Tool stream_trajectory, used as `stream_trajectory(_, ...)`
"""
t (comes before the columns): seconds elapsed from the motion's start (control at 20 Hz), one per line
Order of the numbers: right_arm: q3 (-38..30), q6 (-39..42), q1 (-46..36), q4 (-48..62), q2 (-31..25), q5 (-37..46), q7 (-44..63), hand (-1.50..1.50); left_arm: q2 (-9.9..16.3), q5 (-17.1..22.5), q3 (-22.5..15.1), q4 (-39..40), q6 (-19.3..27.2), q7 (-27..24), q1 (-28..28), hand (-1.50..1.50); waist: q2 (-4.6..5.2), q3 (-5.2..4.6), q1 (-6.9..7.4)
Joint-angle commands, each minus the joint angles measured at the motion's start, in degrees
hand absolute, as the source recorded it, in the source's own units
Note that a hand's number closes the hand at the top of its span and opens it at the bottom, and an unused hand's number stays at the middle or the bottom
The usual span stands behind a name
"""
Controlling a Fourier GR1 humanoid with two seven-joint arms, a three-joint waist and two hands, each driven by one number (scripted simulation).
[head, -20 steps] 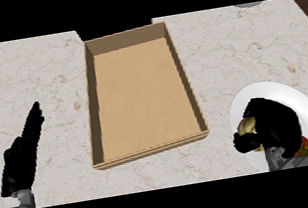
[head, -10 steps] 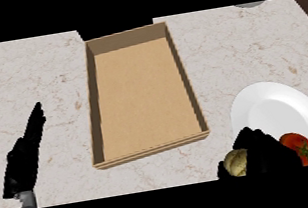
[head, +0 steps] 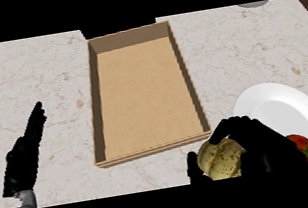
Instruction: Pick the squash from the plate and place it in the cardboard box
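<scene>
Since half a second ago, your right hand (head: 257,148) has carried the squash (head: 222,158) a little further left, so it now sits off the plate's left rim, over the bare counter just below the box's near right corner. A second ago that same hand was curled down on the plate; now its right part still reaches well over the plate's lower left, up to the red item.

Starting at your left: the left hand (head: 25,157) rests near the lower left edge, fingers straight and pointing up the counter, holding nothing, well apart from the box. It has not shifted across the frames.

Next comes the cardboard box (head: 144,95), a long open tray running away from you, its tan floor bare and its near wall just above the squash. It stands on the pale marbled counter (head: 252,45).

Right of that, your right hand has its fingers curled over the top and right side of the squash, the thumb on its left, so the hand is closed round it. The squash is pale yellow-green and mottled, showing between fingers and thumb; its underside is cut by the lower edge, so you cannot tell whether it touches the counter.

Furthest right, the white plate (head: 292,104) lies mostly bare, with a red item, perhaps a tomato (head: 304,145), partly hidden behind the hand.
</scene>
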Motion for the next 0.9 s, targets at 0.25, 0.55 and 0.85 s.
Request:
stream_trajectory(0.25,-6.92,-0.74,-25.49,11.54,0.57,-13.41,12.02,1.5,-1.12,-1.2,-0.8,-1.57,0.22,1.41,-0.23,0.0,0.13,0.0,0.63)
stream_trajectory(0.55,-14.55,-4.57,-35.25,24.92,0.57,-19.36,10.73,1.5,0.47,-0.27,0.32,-0.25,-1.83,1.02,-0.52,0.0,0.19,0.01,1.08)
stream_trajectory(0.85,-17.85,-11.68,-44.35,43.26,0.58,-26.8,7.76,1.5,-3.22,-2.48,-1.36,3.67,1.38,-1.58,-3.64,0.0,0.48,-0.01,1.54)
